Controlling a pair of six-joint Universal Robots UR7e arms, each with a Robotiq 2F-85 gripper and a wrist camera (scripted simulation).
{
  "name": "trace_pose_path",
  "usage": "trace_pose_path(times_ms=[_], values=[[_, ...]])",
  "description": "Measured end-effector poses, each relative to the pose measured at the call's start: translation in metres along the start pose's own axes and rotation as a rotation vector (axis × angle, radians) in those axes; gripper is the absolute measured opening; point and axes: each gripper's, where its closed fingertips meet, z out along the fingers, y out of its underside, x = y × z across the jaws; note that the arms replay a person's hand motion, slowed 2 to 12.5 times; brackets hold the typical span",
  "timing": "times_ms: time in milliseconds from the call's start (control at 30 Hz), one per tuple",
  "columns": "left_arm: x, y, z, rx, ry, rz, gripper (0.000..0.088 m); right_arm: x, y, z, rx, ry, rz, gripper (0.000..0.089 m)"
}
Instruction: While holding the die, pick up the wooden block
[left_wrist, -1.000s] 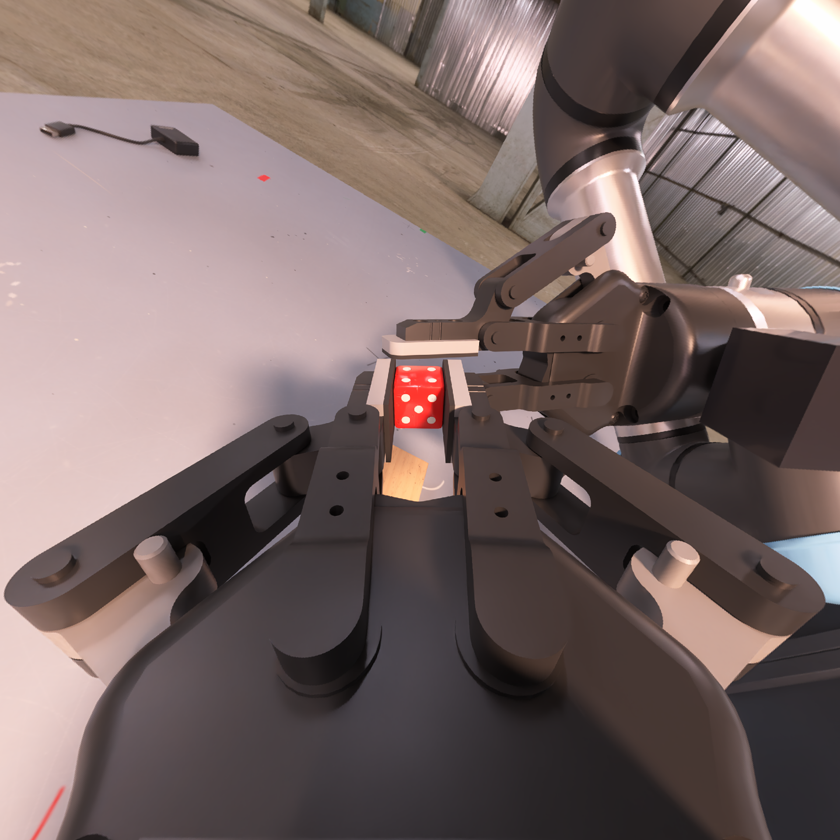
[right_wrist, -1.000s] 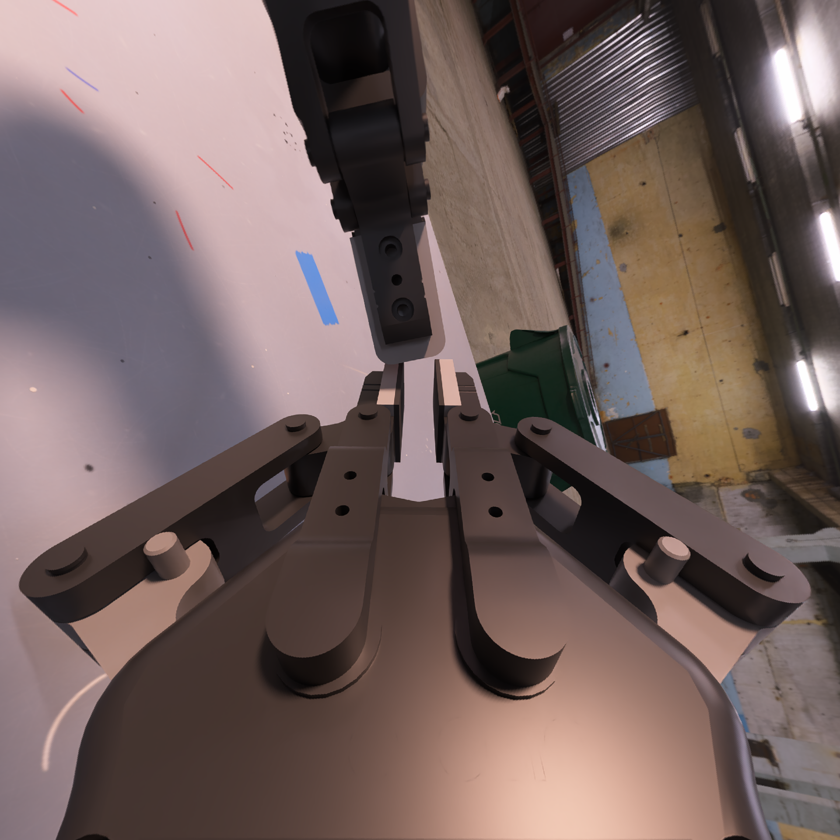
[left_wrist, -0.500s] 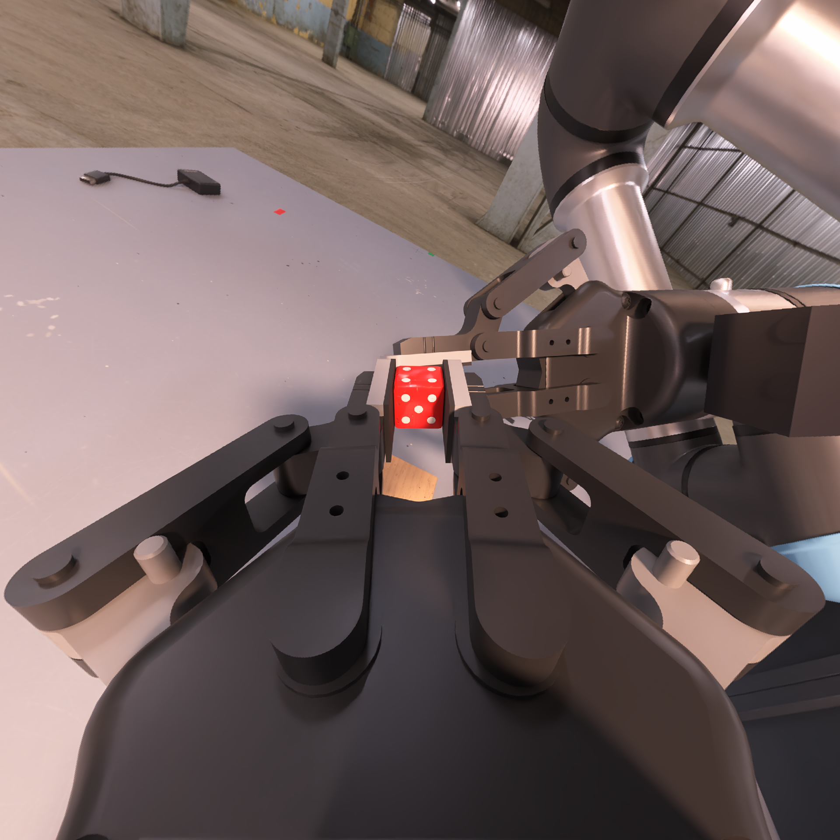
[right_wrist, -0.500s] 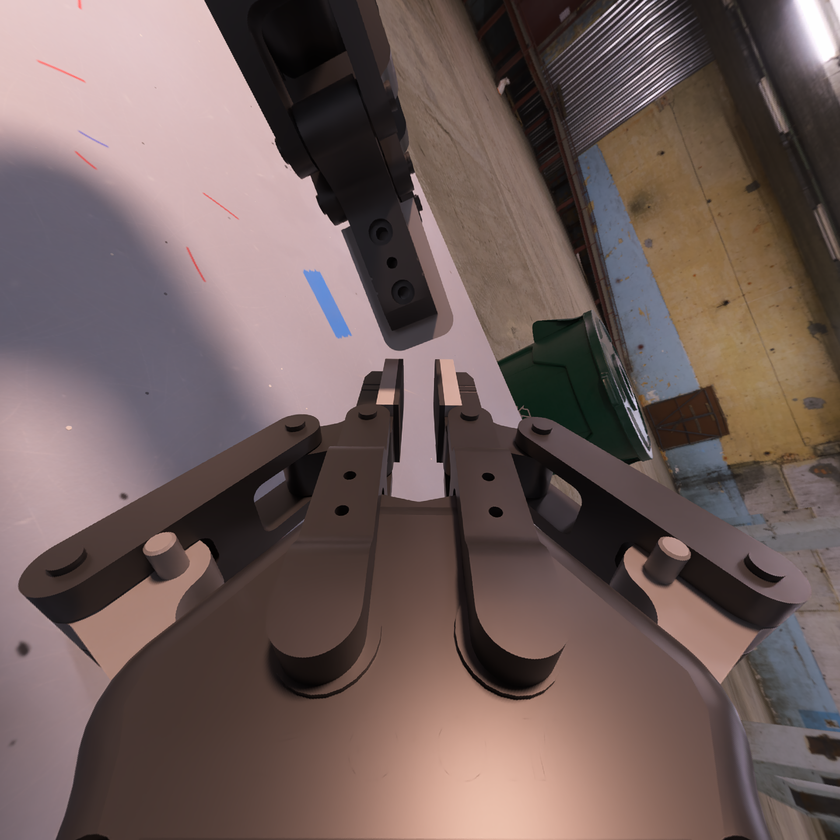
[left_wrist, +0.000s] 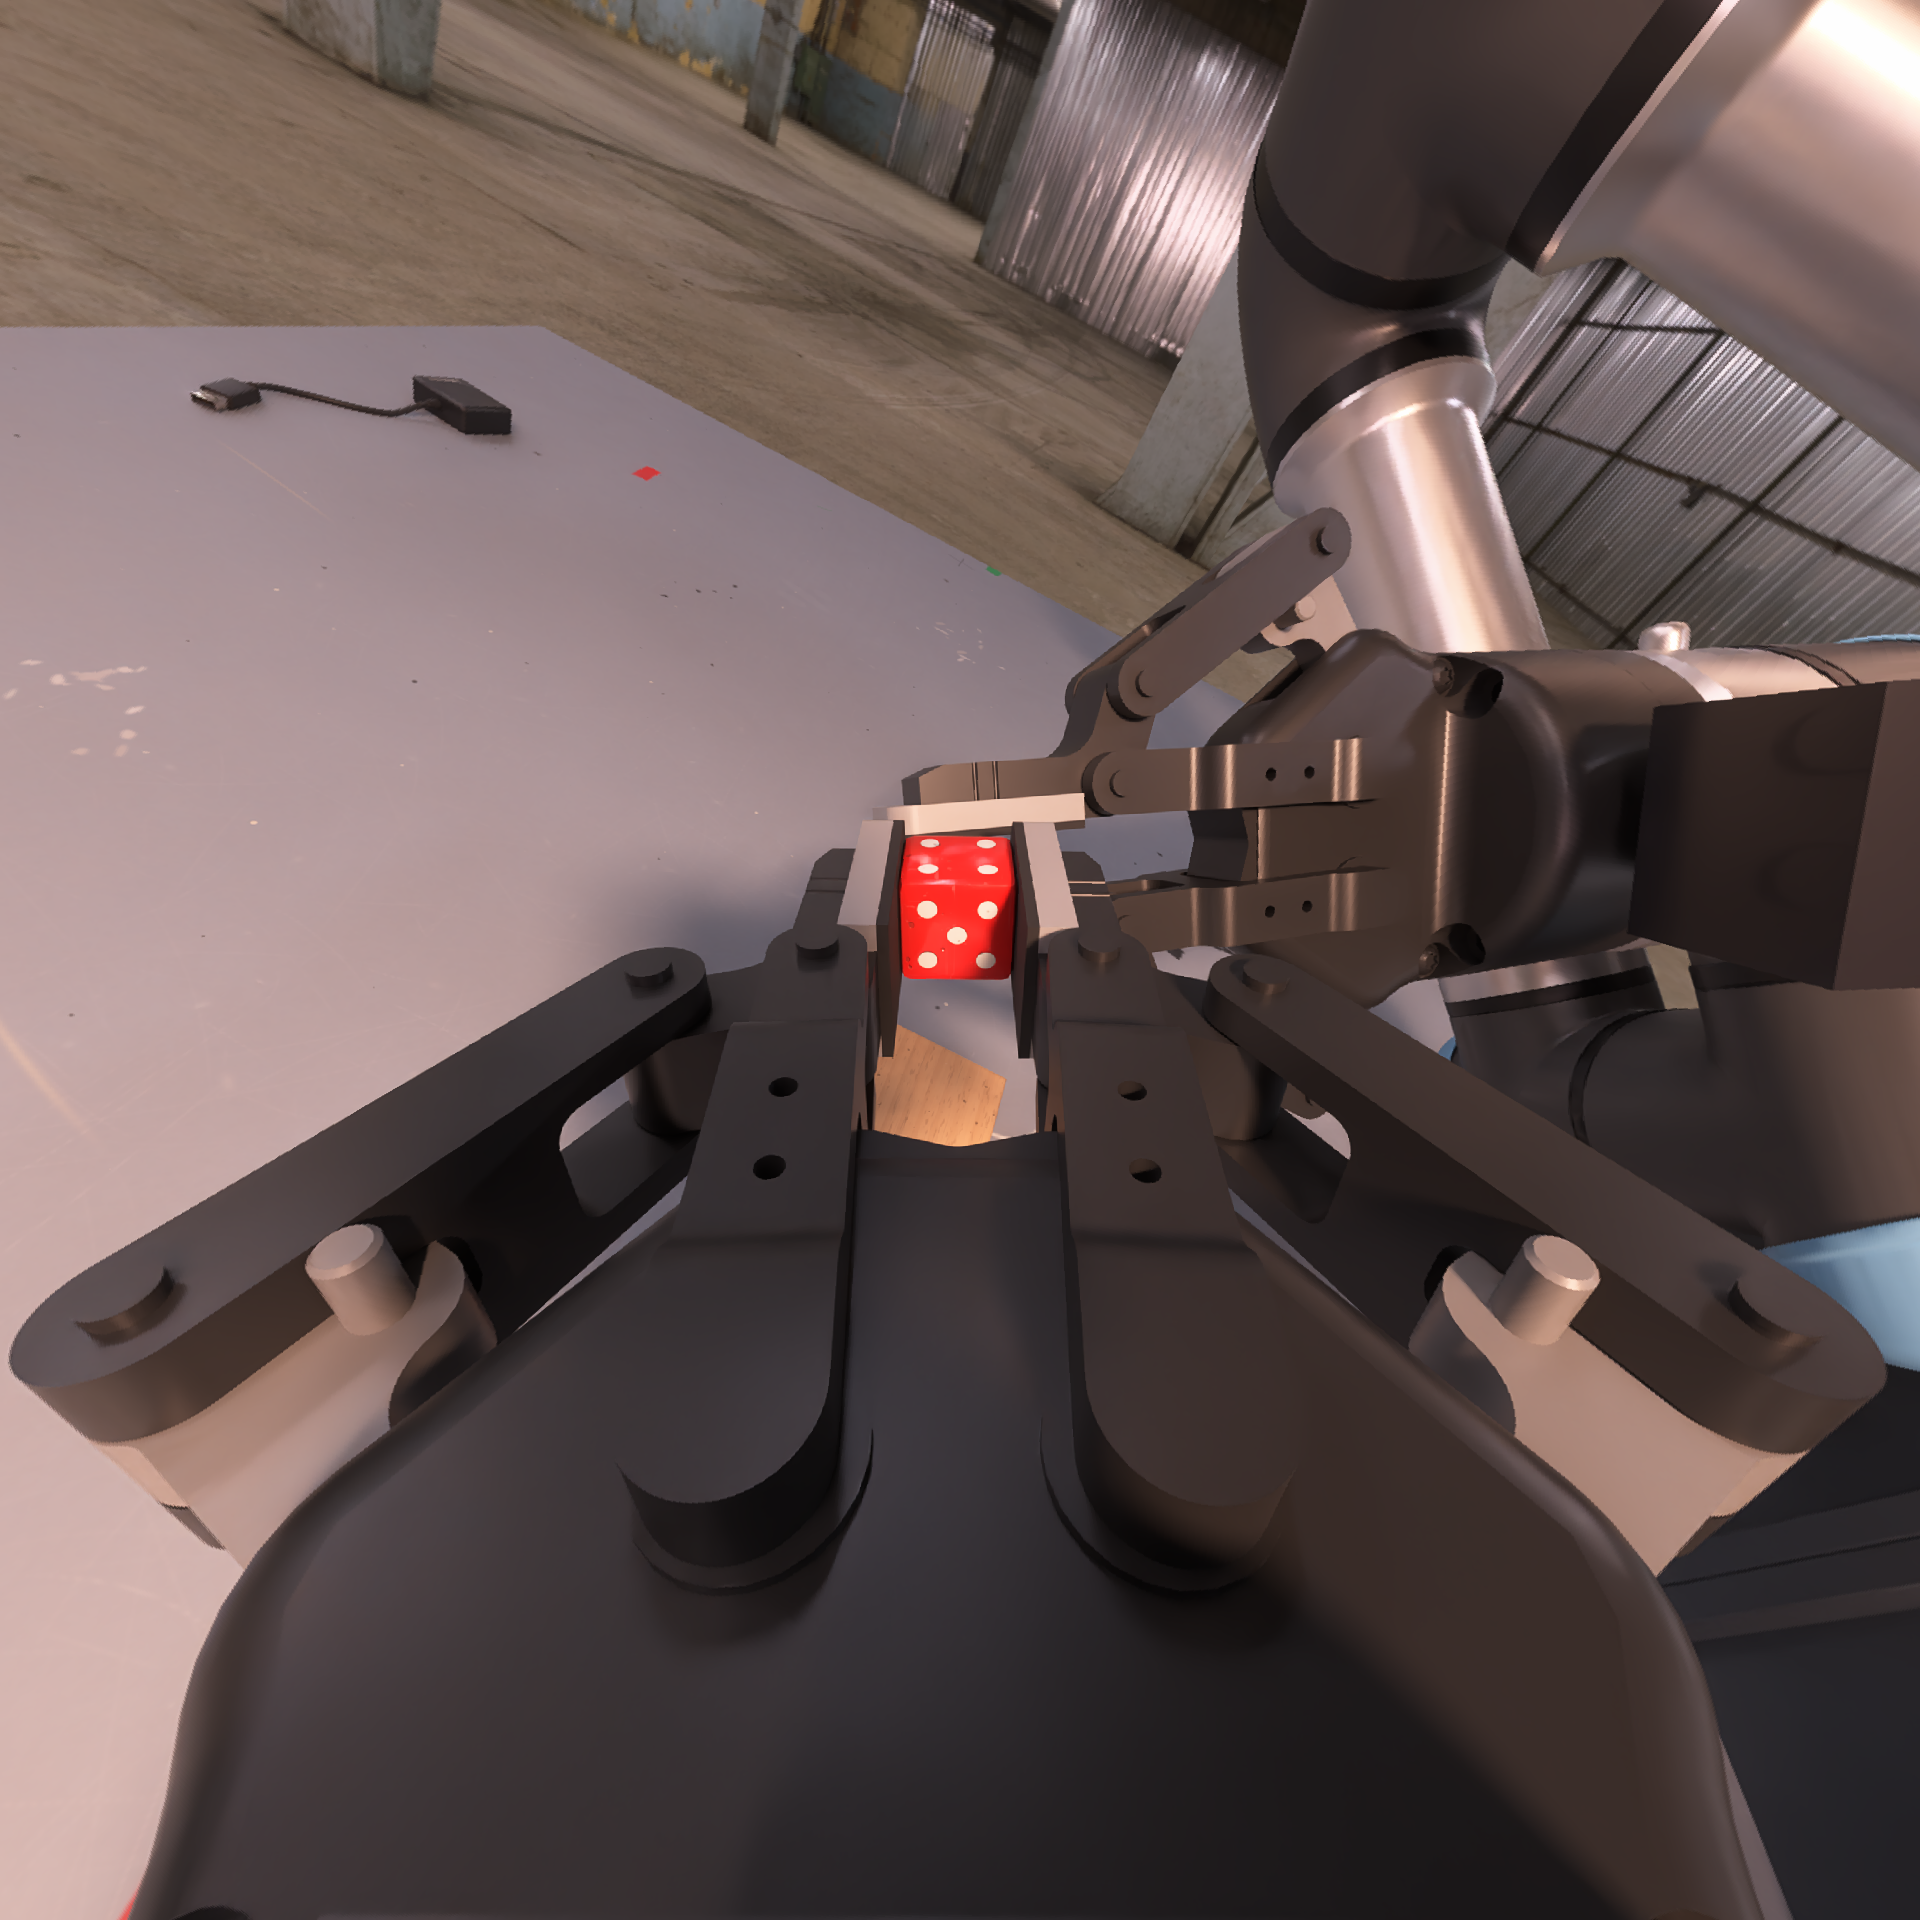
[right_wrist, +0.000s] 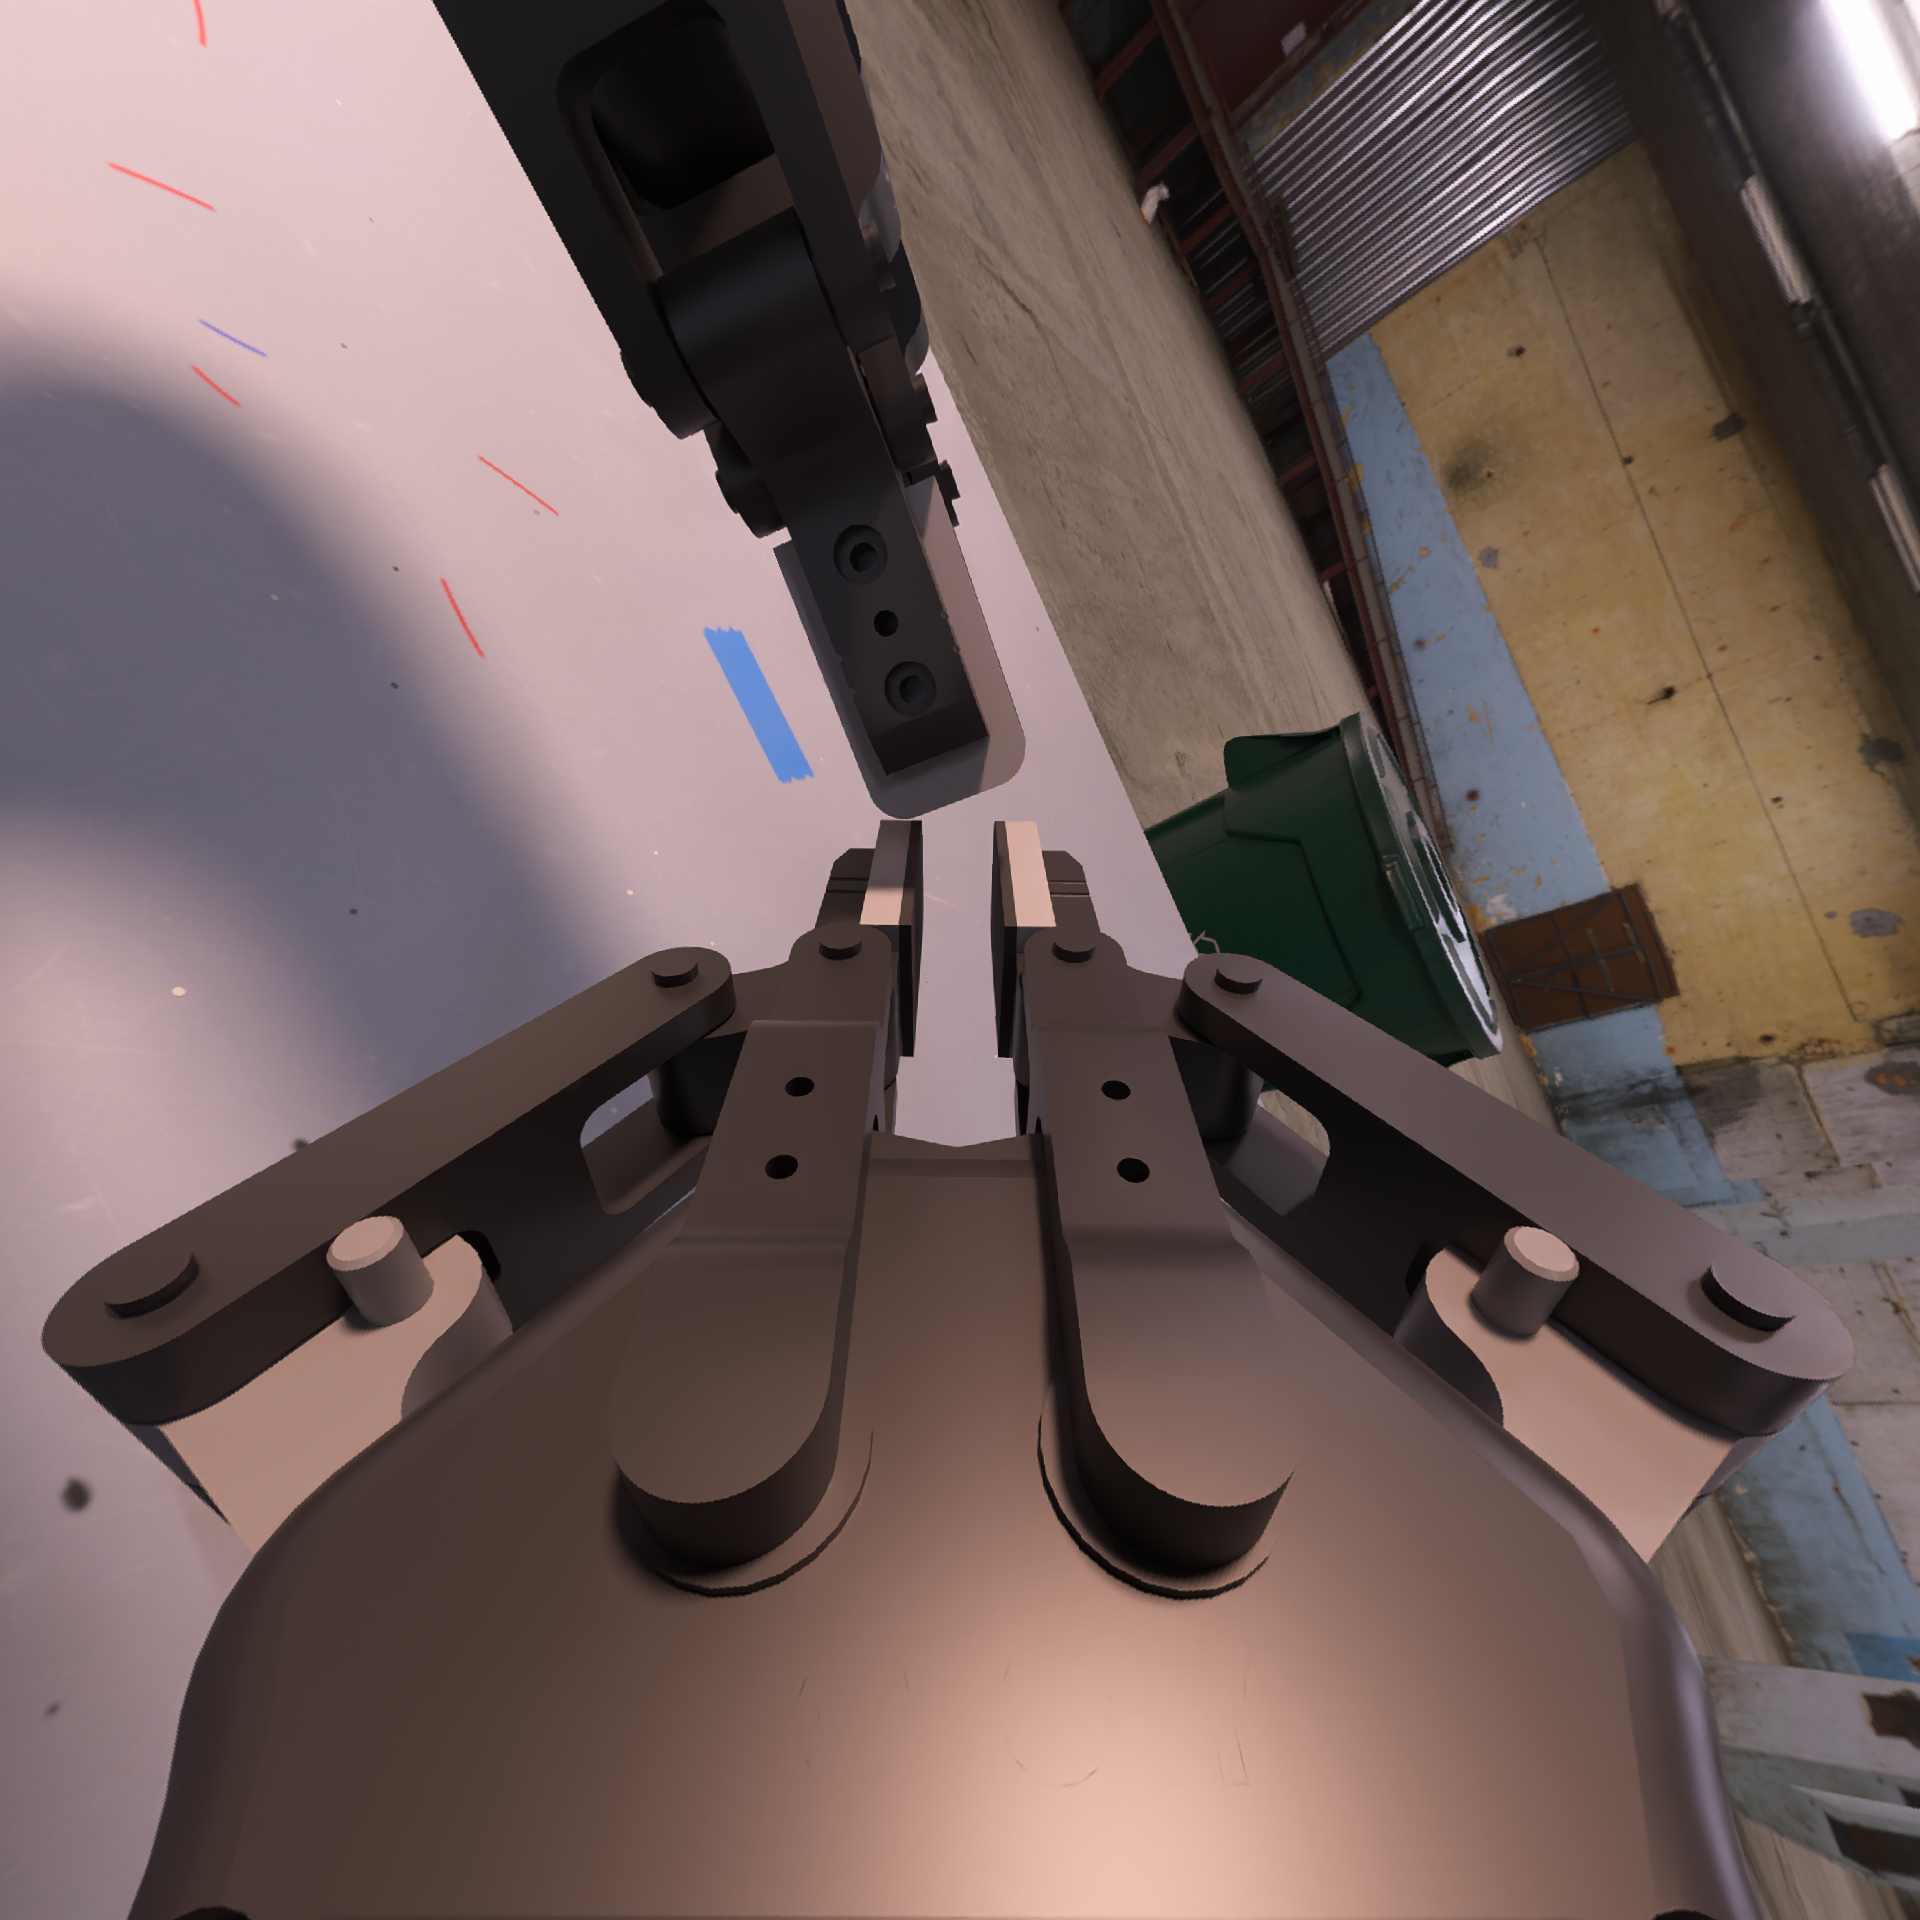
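My left gripper (left_wrist: 956, 862) is shut on a red die with white dots (left_wrist: 954, 914) and holds it above the grey table (left_wrist: 416, 727). The wooden block (left_wrist: 940, 1091) lies on the table under the die; only a small piece shows between my fingers. My right gripper (right_wrist: 956, 862) has its jaws nearly together with a narrow gap, and nothing is between them. In the left wrist view it comes in from the right, and its upper finger (left_wrist: 997, 805) sits just beyond the die. One left finger (right_wrist: 894, 665) hangs just past the right fingertips.
A black adapter with a cable (left_wrist: 353, 400) lies at the table's far left. The right arm (left_wrist: 1403, 499) stands at the right, by the table edge. A green bin (right_wrist: 1340, 894) stands on the floor beyond that edge. Blue tape (right_wrist: 758, 707) marks the table.
The die stays gripped throughout. In the right wrist view the left finger has drifted slightly left, still just past the right fingertips. The right gripper's narrow gap is unchanged.
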Motion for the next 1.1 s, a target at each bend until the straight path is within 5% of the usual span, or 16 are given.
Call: trace_pose_path(times_ms=[1100], values=[[-0.0006, 0.0067, 0.0038, -0.058, -0.023, 0.104, 0.0179, -0.0029, 0.0023, -0.0002, -0.002, -0.029, -0.004, 0.0122]])
